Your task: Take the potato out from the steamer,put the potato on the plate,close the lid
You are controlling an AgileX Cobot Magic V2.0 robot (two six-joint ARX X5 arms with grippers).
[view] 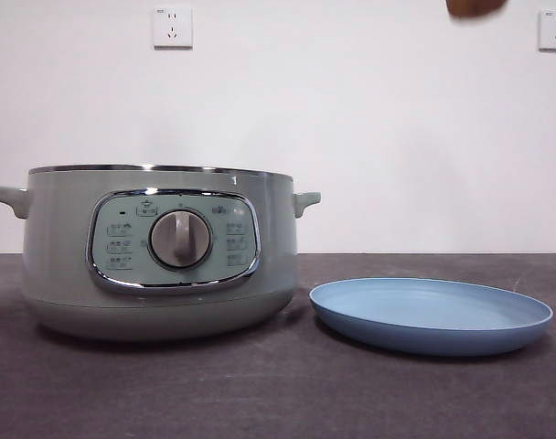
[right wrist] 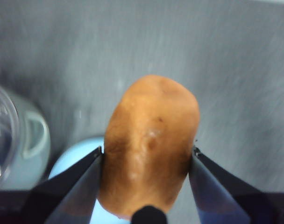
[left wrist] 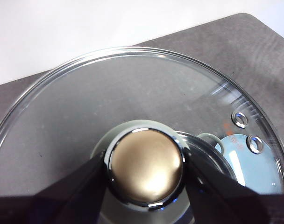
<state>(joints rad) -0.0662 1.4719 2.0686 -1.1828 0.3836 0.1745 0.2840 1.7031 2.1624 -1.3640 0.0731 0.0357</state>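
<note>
Your right end effector (right wrist: 146, 161) has its two jaws closed firmly on the flanks of the potato (right wrist: 149, 144), whose long axis runs straight out from the jaws, away from the wrist. What the next move turns on: the light-blue plate (right wrist: 74, 154) sits below and just to one side of that end effector, part of its rim peeking out under the potato, so judging from this you need a small sideways shift and then a long straight descent. In the front view the potato (view: 476, 6) shows only as a brown tip at the top edge, high above the plate (view: 431, 315), which lies bare on the dark table (view: 260, 393) with open room on its far side from the steamer (view: 159, 251). The tight side is the steamer's handle (view: 306, 199), just beside the plate rim, so keep your drop toward the plate's centre. Your left end effector (left wrist: 144, 168) is clamped on the knob (left wrist: 145, 165) of the glass lid (left wrist: 132, 93), holding it aloft over the table; through the glass you can see a steamer handle and the plate below. The steamer stands open-topped, waiting for that lid once the potato is set down
</note>
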